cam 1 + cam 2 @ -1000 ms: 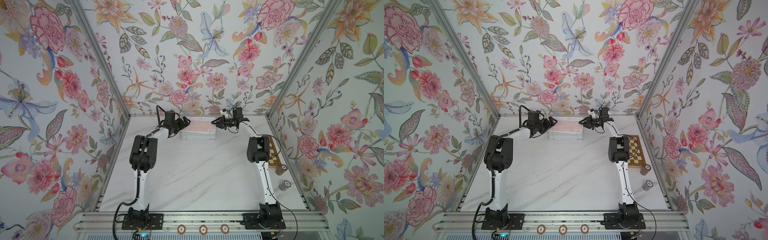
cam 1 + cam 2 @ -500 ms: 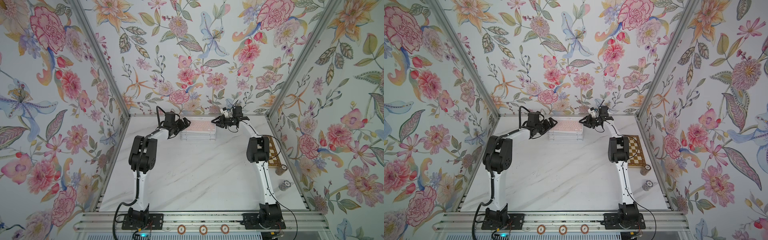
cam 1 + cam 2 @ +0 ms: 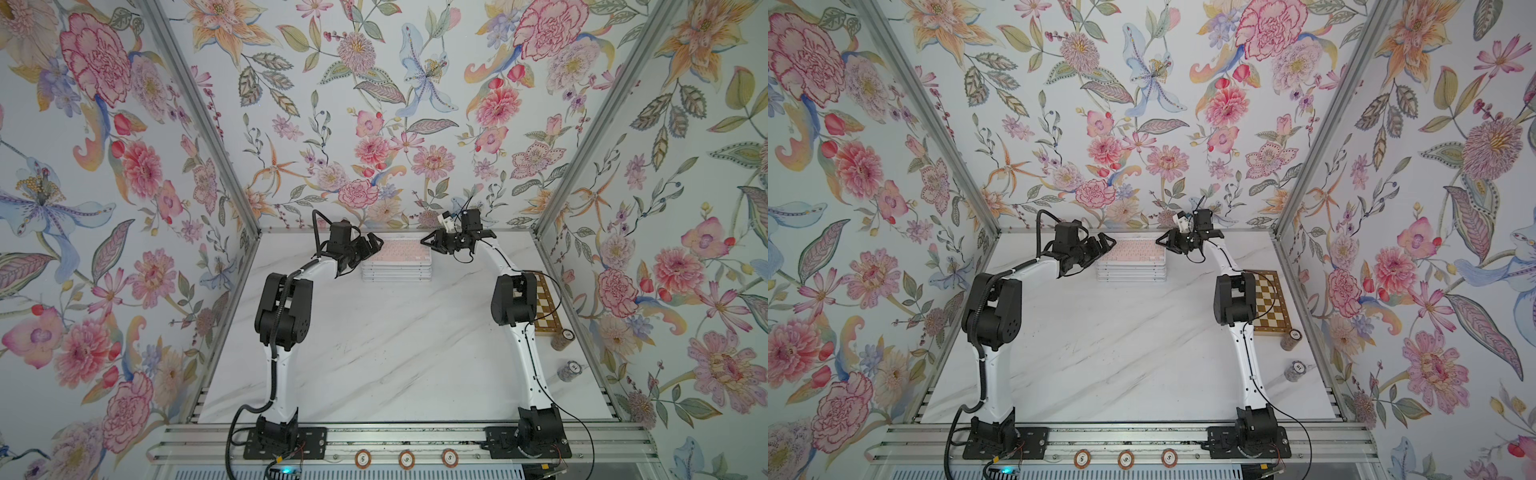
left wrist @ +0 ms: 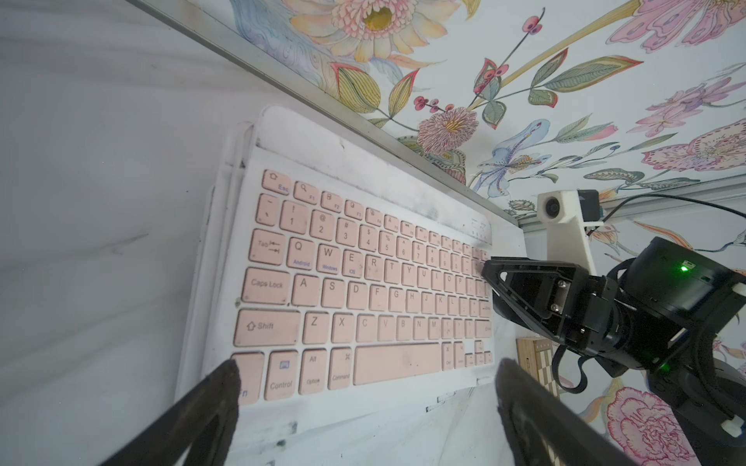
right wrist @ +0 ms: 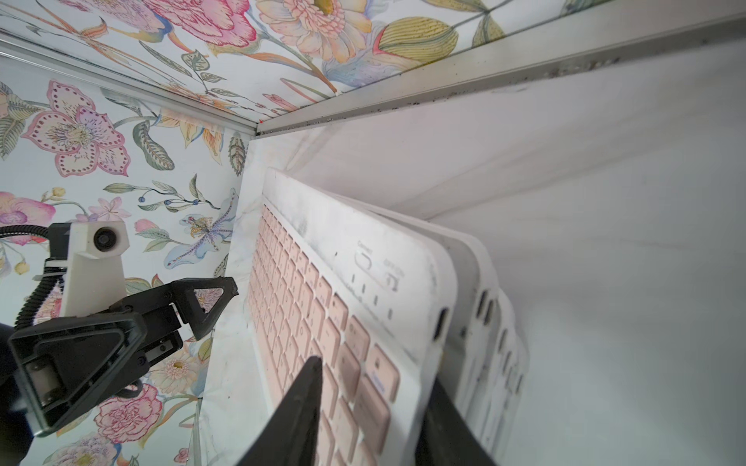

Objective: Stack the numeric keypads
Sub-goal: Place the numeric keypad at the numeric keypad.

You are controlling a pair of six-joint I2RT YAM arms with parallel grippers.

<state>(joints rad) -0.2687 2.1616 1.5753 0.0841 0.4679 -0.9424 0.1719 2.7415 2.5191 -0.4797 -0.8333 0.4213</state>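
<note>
Floral wallpaper closes in a white marble table on three sides. The keyboards lie in one pile of several layers at the table's far edge, just in front of the back wall and between the two arms. A chessboard sits well apart at the right edge.

The top keyboard has pink keys in a white frame smudged with grey. The left gripper hangs at the pile's left end with its fingers spread wide and nothing between them. The right gripper is at the right end. Its fingers stand one over the key face and one beyond the short edge, partly apart. Whether they press on the keyboard cannot be told.

Each keyboard looks thin, light and stiff, with a smooth plastic frame that would probably slide easily on the one below. In the right wrist view the layers already sit slightly fanned at the right end. The short ends look like the best place to take hold, pinching the frame's border rather than the keys, which could give or pop.

Readable legends include Esc, Tab, Caps Lock, Shift, Control, Option, Command and the QWERTY letters. Small blue Android, Windows and iOS marks sit under Q, W and E. No brand name shows.
</note>
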